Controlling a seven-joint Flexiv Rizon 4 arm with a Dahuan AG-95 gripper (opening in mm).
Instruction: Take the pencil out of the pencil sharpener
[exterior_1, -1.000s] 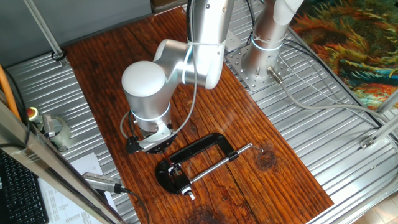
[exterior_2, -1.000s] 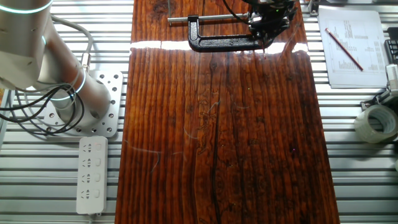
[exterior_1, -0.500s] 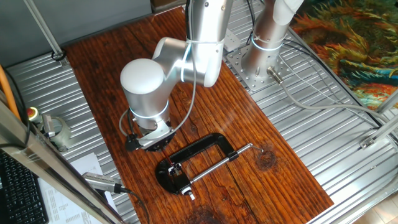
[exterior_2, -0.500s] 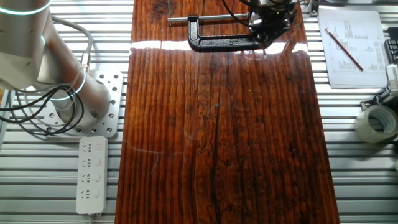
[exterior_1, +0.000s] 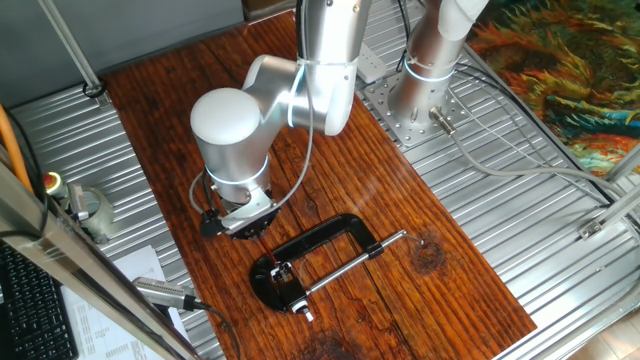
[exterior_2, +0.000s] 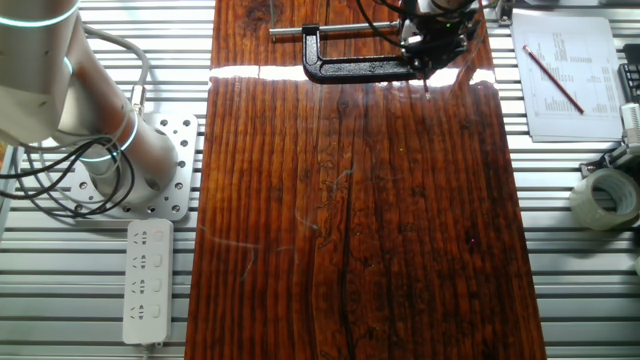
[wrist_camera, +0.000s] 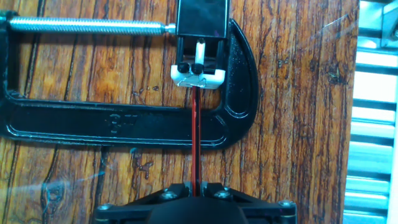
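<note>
Wood planks cover the table (exterior_1: 420, 200); the gripper shows below the arm, at 10 o'clock from the clamp (exterior_1: 315, 250). From the other side, the gripper (exterior_2: 428, 60) is dark and blurry. Looking down the hand, the pencil (wrist_camera: 194, 137) runs from the sharpener (wrist_camera: 198, 76) at 12 o'clock down to the gripper (wrist_camera: 196, 186), which pinches it.

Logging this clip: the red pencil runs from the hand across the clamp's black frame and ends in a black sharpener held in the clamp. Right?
Right. The sharpener is black, with a white front piece, as the hand view shows. The rest holds: the red pencil runs from the hand across the black frame of the clamp into it.
</note>
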